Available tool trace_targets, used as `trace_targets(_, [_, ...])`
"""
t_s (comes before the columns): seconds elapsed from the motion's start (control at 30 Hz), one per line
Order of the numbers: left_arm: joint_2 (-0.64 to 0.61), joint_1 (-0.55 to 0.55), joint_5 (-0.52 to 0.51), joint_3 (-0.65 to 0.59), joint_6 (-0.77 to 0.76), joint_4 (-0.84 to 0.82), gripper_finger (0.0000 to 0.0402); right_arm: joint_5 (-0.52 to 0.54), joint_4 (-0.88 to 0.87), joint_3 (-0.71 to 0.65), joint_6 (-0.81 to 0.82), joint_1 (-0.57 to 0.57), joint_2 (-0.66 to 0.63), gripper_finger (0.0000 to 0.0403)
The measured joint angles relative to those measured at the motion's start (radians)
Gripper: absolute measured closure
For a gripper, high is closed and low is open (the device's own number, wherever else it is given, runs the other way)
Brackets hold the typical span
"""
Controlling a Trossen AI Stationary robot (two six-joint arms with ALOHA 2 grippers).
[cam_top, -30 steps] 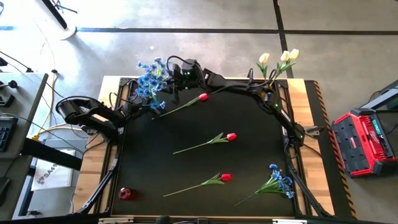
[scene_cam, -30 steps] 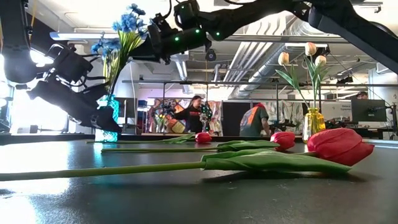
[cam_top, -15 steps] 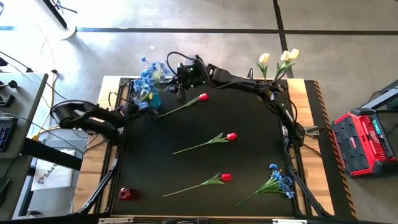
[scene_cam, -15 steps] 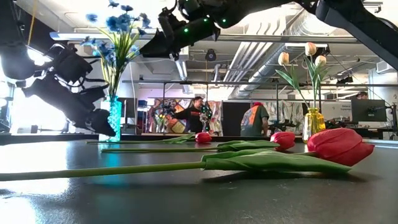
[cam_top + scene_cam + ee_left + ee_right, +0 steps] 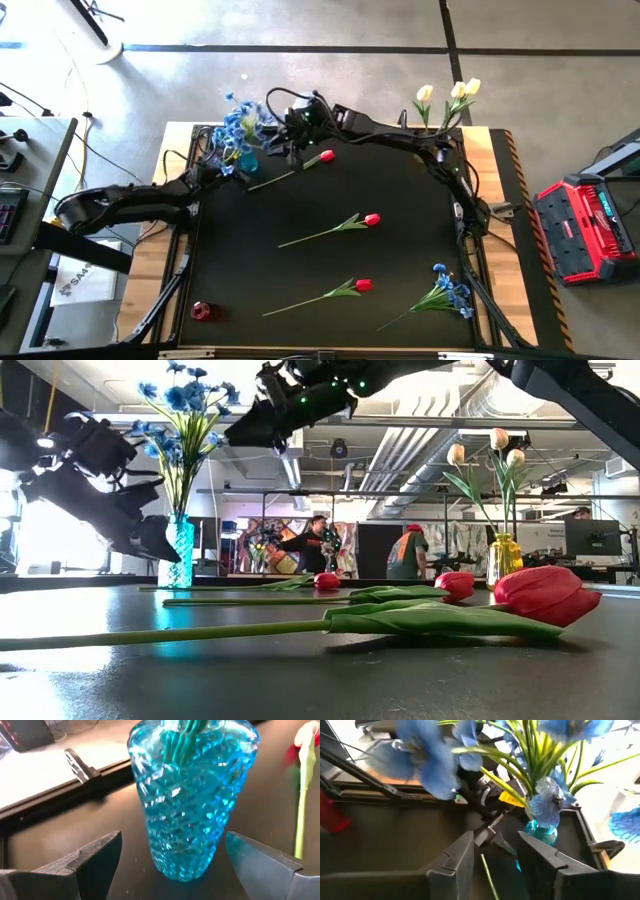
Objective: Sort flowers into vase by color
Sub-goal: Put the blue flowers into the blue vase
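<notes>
- Red tulips (image 5: 363, 285) are lying loose on the black table (image 5: 400, 210); the nearest is filling the foreground of the low view, and a blue spray (image 5: 450, 292) is resting near the right edge.
- Left gripper (image 5: 172, 865) is hovering at the blue vase (image 5: 192, 795), jaws standing apart on either side of the glass, not touching.
- Blue flowers (image 5: 185, 410) are standing upright in that vase at the far left corner.
- Right gripper (image 5: 495, 852) is hanging beside them, jaws apart and holding nothing.
- Cream tulips (image 5: 450, 92) are standing in the yellow vase (image 5: 505, 560) at the far right corner.
</notes>
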Motion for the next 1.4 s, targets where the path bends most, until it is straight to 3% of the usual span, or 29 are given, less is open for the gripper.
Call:
trace_targets(0.2, [-0.114, -0.006, 0.080, 0.000, -0.078, -0.133, 0.0058, -0.021, -0.141, 0.000, 0.000, 0.000, -0.057, 0.0269])
trace_targets(0.43, [-0.191, -0.071, 0.097, 0.000, -0.123, -0.267, 0.0062, -0.047, -0.327, 0.000, -0.023, -0.006, -0.107, 0.0269])
trace_targets(0.8, [-0.267, -0.205, 0.100, 0.001, -0.238, -0.425, 0.0117, -0.048, -0.467, -0.031, -0.015, -0.018, -0.119, 0.0270])
trace_targets(1.03, [-0.286, -0.326, 0.185, 0.001, -0.309, -0.451, 0.0146, -0.053, -0.614, -0.032, -0.037, -0.005, -0.125, 0.0270])
trace_targets(1.4, [-0.285, -0.522, 0.163, 0.001, -0.366, -0.449, 0.0203, -0.027, -0.751, -0.033, -0.076, 0.071, -0.170, 0.0289])
